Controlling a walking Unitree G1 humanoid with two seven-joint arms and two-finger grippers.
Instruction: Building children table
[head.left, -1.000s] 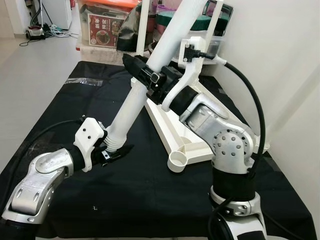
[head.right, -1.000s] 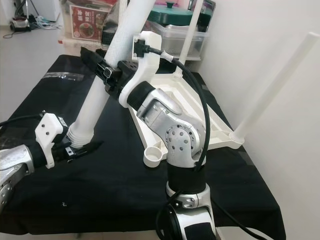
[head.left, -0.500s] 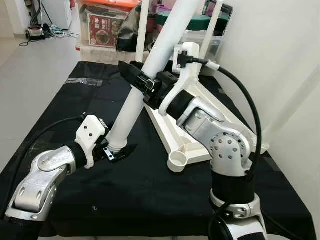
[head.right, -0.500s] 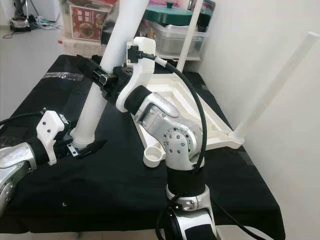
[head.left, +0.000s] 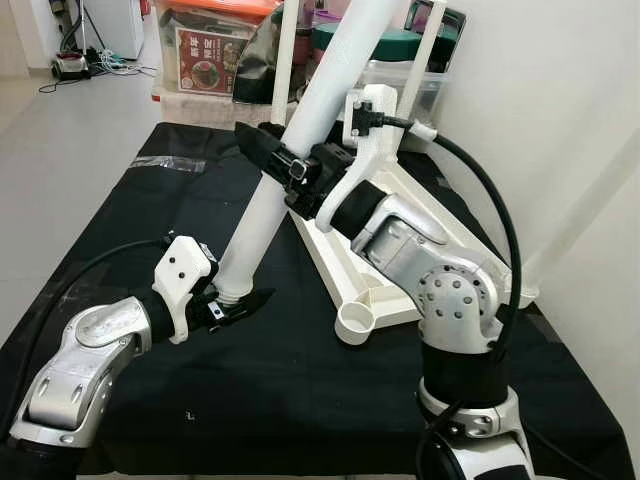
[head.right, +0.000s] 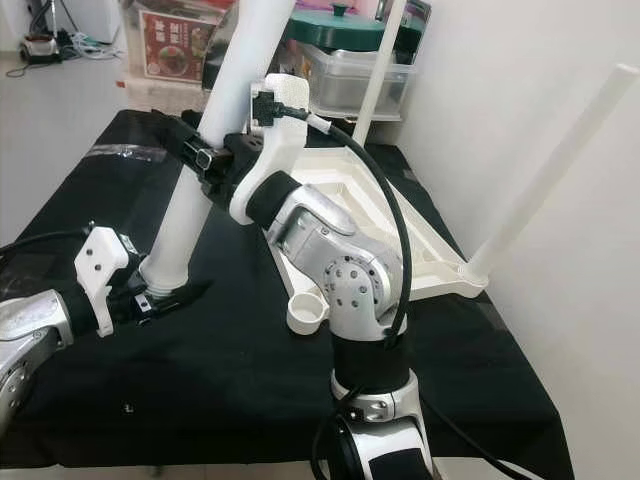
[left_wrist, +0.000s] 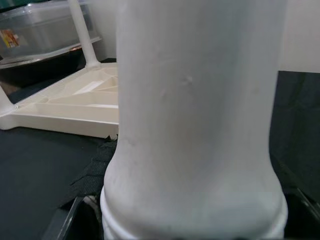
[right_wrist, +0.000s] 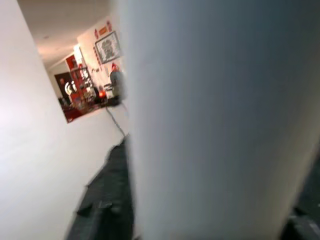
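Note:
A long white table leg (head.left: 255, 215) slants up over the black-covered table (head.left: 300, 400). My left gripper (head.left: 237, 300) is shut on its ribbed lower end, well above the cloth. My right gripper (head.left: 278, 163) is shut on the leg's middle. The same leg (left_wrist: 195, 125) looms close in the left wrist view and the leg (right_wrist: 225, 125) blocks most of the right wrist view. The white table top (head.left: 345, 260) lies upside down to the right, with an empty round corner socket (head.left: 354, 323) at its near corner. Three fitted legs rise from it, one (head.right: 550, 160) leaning toward the wall.
Storage bins and a lidded pot (head.left: 215, 50) stand behind the table's far edge. A clear plastic wrapper (head.left: 165, 163) lies at the back left of the cloth. A white wall (head.left: 560, 120) runs close along the right side.
My right gripper has carried the leg's middle a little to the left, so the leg stands slightly steeper. The left gripper keeps its hold on the lower end.

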